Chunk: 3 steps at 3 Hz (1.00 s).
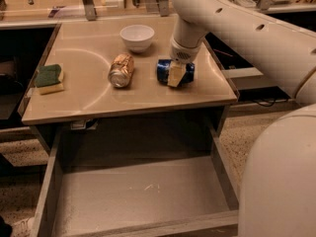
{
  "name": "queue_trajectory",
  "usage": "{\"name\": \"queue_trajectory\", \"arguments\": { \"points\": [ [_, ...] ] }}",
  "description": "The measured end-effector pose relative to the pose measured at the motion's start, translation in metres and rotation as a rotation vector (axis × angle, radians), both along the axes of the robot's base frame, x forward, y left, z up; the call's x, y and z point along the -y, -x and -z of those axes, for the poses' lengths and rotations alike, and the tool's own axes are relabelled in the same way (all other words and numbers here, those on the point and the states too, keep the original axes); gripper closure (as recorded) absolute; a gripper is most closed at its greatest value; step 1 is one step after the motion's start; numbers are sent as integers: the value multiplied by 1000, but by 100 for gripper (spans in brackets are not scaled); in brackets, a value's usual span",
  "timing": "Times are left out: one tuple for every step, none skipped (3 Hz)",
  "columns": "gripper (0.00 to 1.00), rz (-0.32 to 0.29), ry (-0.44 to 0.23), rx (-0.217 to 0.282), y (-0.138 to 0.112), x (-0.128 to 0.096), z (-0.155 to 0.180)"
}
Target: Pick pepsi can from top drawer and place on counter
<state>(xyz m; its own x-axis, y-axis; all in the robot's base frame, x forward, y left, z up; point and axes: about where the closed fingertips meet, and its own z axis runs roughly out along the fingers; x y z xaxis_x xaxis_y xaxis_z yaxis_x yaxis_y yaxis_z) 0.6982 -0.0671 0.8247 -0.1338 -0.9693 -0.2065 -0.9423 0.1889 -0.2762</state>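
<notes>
The pepsi can (162, 71), dark blue, lies on its side on the beige counter (89, 95), right of centre. My gripper (176, 73) comes down from the white arm at the upper right and sits directly over and around the can at counter level. The top drawer (47, 194) is pulled open below the counter's front edge, and its grey bottom holds nothing.
A gold can (121, 70) lies on its side left of the pepsi can. A white bowl (137, 36) stands behind them. A green-and-yellow sponge (49, 78) lies at the counter's left edge. My arm's white body (281, 181) fills the right side.
</notes>
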Motion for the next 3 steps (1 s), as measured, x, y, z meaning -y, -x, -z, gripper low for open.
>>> {"name": "queue_trajectory", "arguments": {
  "points": [
    [14, 0, 0, 0, 0, 0, 0],
    [0, 0, 0, 0, 0, 0, 0],
    [0, 0, 0, 0, 0, 0, 0]
  ]
}}
